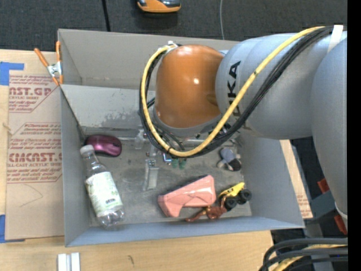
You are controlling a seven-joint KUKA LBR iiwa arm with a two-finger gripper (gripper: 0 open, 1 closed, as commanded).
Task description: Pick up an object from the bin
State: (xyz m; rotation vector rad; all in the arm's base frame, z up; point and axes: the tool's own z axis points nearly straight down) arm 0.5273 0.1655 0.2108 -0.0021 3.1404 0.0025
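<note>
My gripper (150, 176) reaches down under the orange wrist cover to the bin floor near the middle, over bare metal. A smooth pink plastic object lies just to its right, toward the front wall. A magenta oval thing (105, 144) rests to its left by the back slope. A clear plastic bottle (102, 192) with a white label lies lengthwise along the left wall. Nothing shows in the gripper.
A yellow toy vehicle with black wheels (236, 193) and a brown piece (204, 212) lie at the front right beside the pink object. A small grey and dark thing (228, 159) sits at the right under the arm. The arm and its cables cover the bin's back right.
</note>
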